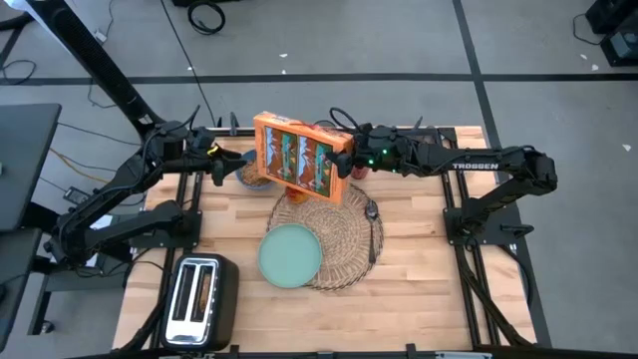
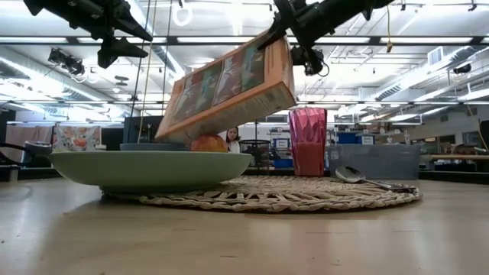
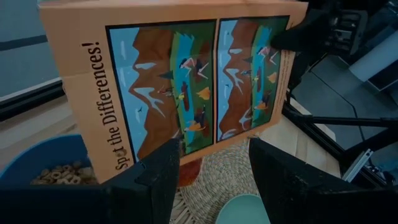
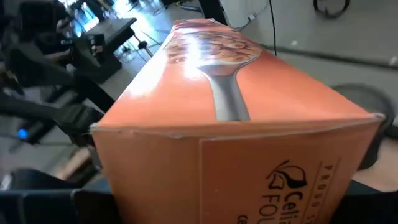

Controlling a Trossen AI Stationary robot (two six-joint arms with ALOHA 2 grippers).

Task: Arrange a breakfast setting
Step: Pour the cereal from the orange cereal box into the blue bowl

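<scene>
- orange cereal box [image 1: 301,158] held tilted in the air above the far edge of the wicker placemat [image 1: 334,239]; right gripper [image 1: 351,150] clamped on its upper end.
- lower corner hangs over the blue bowl [image 3: 37,174], which shows cereal rings inside; judged a pouring step.
- left gripper [image 1: 221,162] waits just beside the bowl, fingers [image 3: 158,180] apart, holding nothing.
- box judged light, thin card, crushable; best gripped across the narrow sides near the top, as now.
- teal plate [image 1: 290,254], spoon [image 1: 373,224], red cup [image 2: 308,141] and apple [image 2: 208,143] sit on or beside the placemat.
</scene>
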